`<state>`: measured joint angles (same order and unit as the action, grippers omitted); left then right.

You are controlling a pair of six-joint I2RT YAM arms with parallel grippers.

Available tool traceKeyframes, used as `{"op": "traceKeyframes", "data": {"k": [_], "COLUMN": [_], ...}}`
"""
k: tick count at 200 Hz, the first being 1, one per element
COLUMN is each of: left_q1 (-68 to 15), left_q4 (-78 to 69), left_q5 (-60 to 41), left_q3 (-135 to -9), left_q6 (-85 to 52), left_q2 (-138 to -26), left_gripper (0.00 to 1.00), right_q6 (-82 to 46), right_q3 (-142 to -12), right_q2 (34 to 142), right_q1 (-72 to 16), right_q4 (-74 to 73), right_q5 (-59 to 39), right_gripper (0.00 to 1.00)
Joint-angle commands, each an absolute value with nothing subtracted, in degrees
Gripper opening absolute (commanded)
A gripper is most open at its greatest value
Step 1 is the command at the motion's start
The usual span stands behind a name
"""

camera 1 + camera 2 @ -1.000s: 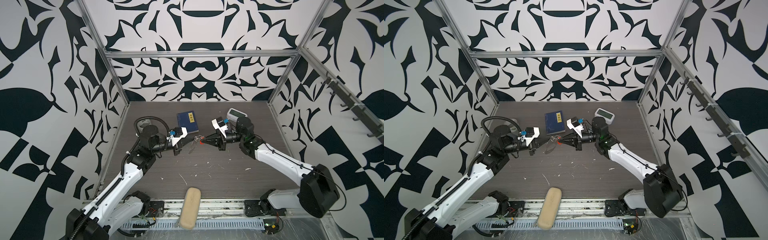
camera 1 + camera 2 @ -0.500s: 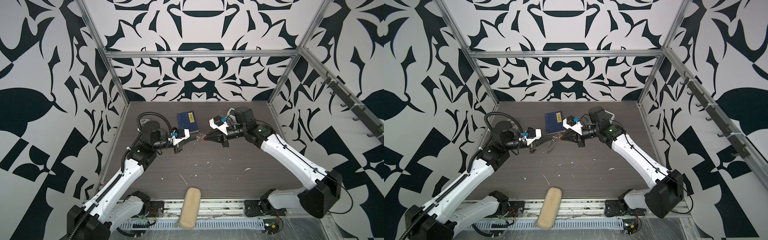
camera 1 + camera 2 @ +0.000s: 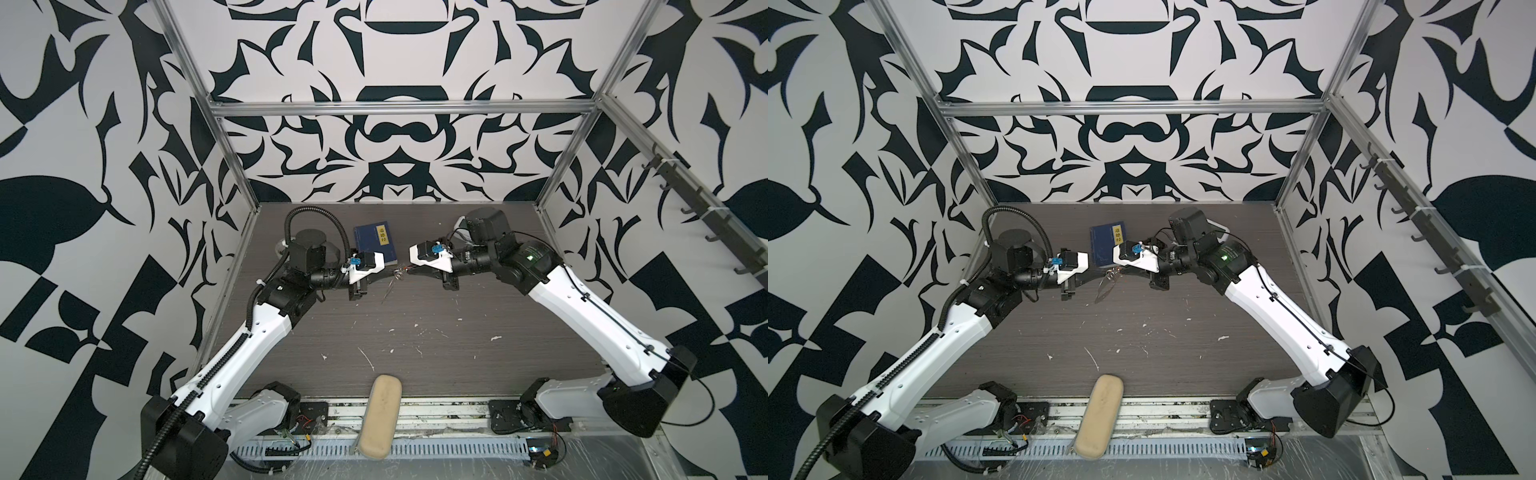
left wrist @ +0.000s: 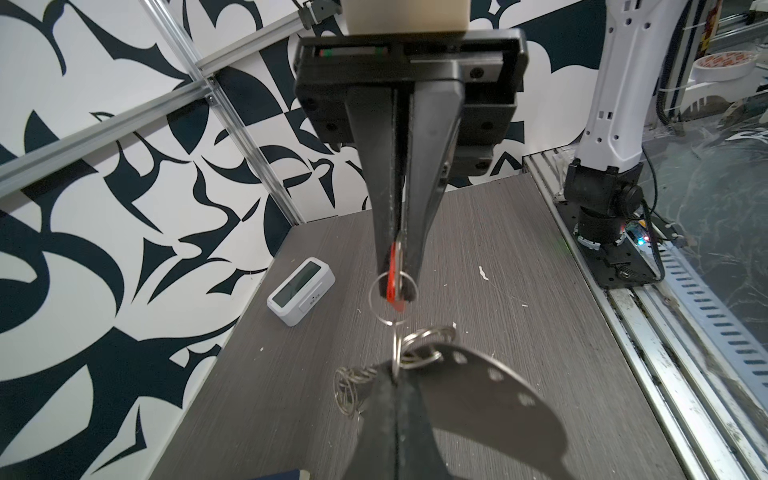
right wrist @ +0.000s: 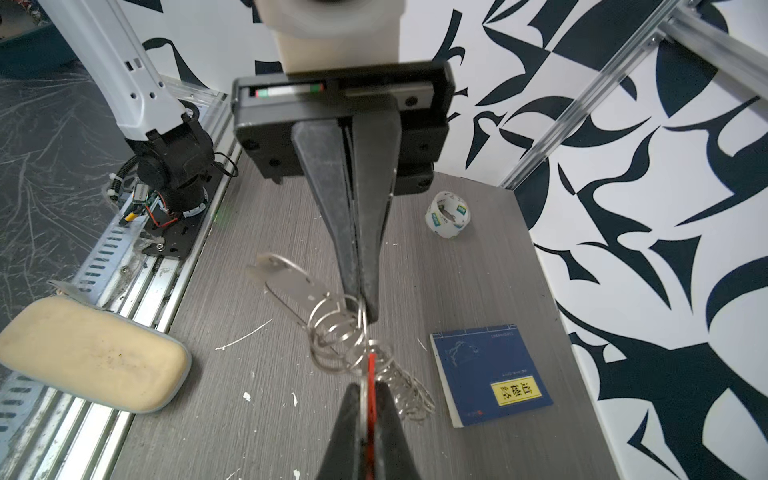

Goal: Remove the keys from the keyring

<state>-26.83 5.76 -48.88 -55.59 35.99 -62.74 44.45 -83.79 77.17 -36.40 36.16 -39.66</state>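
Note:
Both grippers meet nose to nose above the table's back middle. My left gripper [image 3: 390, 276] [image 4: 392, 371] is shut on a metal ring of the keyring, whose grey strap [image 4: 498, 395] [image 5: 280, 276] hangs to one side. A short chain of silvery rings [image 5: 409, 392] dangles between the two grippers. My right gripper [image 3: 409, 271] [image 5: 368, 388] is shut on the keys by their red tag [image 5: 371, 370] [image 4: 394, 286]. A thin ring [image 4: 388, 297] links the tag to the other rings. In both top views the bunch [image 3: 1109, 276] shows only as a small glint.
A blue book [image 3: 376, 243] [image 5: 490, 374] lies flat just behind the grippers. A clear tape roll [image 5: 448, 214] stands at the back left, a small white device [image 4: 301, 297] at the back right. A beige case [image 3: 380, 419] rests on the front rail.
The right arm has lifted its elbow and now reaches down from higher up. The right gripper has risen a little, with the bunch between the two grippers. Both stay shut.

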Motion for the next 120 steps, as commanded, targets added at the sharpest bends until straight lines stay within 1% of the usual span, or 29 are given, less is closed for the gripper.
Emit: {"op": "traceKeyframes", "data": {"k": [1, 54, 120], "left_q1": [-26.19, -26.20, -26.19], "left_q4": [7.65, 5.71, 7.47], "left_q5": [-49.71, -51.07, -52.23], "left_q3": [-57.19, -55.42, -57.76], "left_q6": [38.92, 43.91, 45.16], "left_q2": [-62.92, -61.46, -63.09], "left_gripper": [0.00, 0.00, 0.00], "right_q6": [47.20, 51.29, 54.00], "right_q3": [-89.29, -93.55, -102.62], "right_q2": [77.40, 79.87, 85.06], "right_q1": [-36.56, -36.56, -37.34], "right_q4": [37.96, 41.43, 48.44], "right_q5": [-40.31, -38.00, -39.90], "right_gripper": [0.00, 0.00, 0.00]}}
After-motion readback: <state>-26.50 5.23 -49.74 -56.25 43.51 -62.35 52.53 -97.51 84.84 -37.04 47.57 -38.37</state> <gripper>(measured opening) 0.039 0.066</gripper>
